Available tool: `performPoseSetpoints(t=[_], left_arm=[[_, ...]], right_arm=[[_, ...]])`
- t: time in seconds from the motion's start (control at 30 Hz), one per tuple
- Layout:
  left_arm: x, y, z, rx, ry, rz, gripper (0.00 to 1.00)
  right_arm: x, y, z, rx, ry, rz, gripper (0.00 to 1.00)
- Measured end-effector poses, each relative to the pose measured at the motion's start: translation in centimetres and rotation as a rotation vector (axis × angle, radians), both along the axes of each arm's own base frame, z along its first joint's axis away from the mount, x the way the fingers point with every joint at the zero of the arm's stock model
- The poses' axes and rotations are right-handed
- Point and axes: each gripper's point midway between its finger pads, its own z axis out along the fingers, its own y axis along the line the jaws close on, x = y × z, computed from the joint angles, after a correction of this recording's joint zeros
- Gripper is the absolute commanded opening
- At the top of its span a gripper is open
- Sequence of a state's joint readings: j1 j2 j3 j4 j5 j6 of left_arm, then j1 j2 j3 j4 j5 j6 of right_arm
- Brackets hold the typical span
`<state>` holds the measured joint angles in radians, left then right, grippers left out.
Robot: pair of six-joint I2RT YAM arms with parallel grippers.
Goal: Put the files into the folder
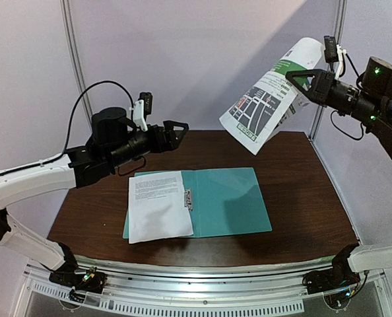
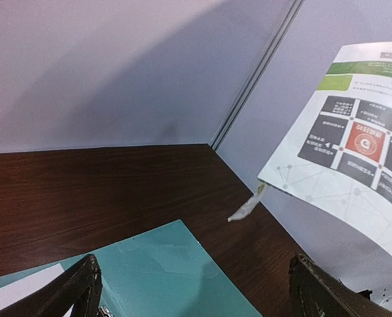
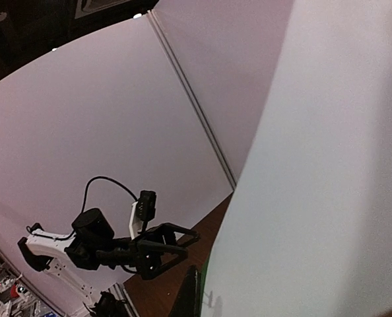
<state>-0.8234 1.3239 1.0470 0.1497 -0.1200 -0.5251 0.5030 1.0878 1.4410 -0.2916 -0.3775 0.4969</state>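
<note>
About half done: the text sheet point(image 1: 158, 205) lies on the left half of the open folder point(image 1: 229, 201) on the table point(image 1: 301, 172). The picture sheet point(image 1: 265, 102) hangs pinched in the right claw point(image 1: 295, 80) (well above the folder); the left claw point(image 1: 181, 134) hovers spread, empty.

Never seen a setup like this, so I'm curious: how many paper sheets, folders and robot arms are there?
Paper sheets: 2 (text sheet, picture sheet)
Folders: 1 (teal folder)
Robot arms: 2 (left arm, right arm)
Total: 5
</note>
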Motion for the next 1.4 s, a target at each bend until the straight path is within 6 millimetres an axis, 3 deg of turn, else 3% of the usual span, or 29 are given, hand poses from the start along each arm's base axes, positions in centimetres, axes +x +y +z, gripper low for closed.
performPoseSetpoints(t=[0.1,0.2,0.27,0.37,0.47,0.5,0.6,0.73,0.87,1.0,1.13,1.23,1.4], left_arm=[[-0.1,-0.3,0.5,0.004,-0.01,-0.02,0.98],[0.0,-0.1,-0.1,0.008,0.012,-0.022,0.97],[0.1,0.5,-1.0,0.012,0.034,-0.012,0.97],[0.0,1.8,-2.5,0.025,0.074,0.01,0.97],[-0.3,3.5,-3.7,0.04,0.098,0.033,0.97],[-0.4,4.0,-3.9,0.047,0.102,0.039,0.97],[-0.5,4.7,-4.4,0.074,0.109,0.046,0.96],[-0.2,4.3,-6.5,0.132,0.141,0.025,0.97],[0.1,2.2,-10.3,0.191,0.205,-0.069,1.0],[0.0,-0.5,-14.0,0.228,0.277,-0.19,0.99],[0.2,-3.0,-16.9,0.248,0.343,-0.297,1.0],[-0.1,-4.4,-17.7,0.237,0.369,-0.364,0.99],[-1.0,-6.0,-17.1,0.176,0.375,-0.473,0.99]], right_arm=[[-0.1,1.1,0.0,-0.013,0.027,0.064,0.0],[2.3,3.3,-3.0,-0.05,0.129,0.116,0.0],[4.6,5.2,-6.7,-0.085,0.234,0.157,0.0],[8.6,7.8,-15.0,-0.136,0.451,0.212,0.0],[10.3,8.6,-23.5,-0.167,0.671,0.257,0.0],[10.3,8.7,-25.7,-0.173,0.731,0.272,0.0],[9.3,8.6,-29.9,-0.183,0.839,0.306,0.0],[7.1,8.1,-33.4,-0.19,0.925,0.344,0.0],[3.8,6.9,-37.1,-0.211,1.03,0.36,0.0],[0.7,5.6,-38.5,-0.232,1.051,0.378,0.0],[-1.0,4.8,-37.8,-0.268,0.959,0.394,0.0],[-2.3,4.6,-36.4,-0.297,0.819,0.415,0.0],[-3.7,5.0,-32.3,-0.31,0.548,0.465,0.0]])
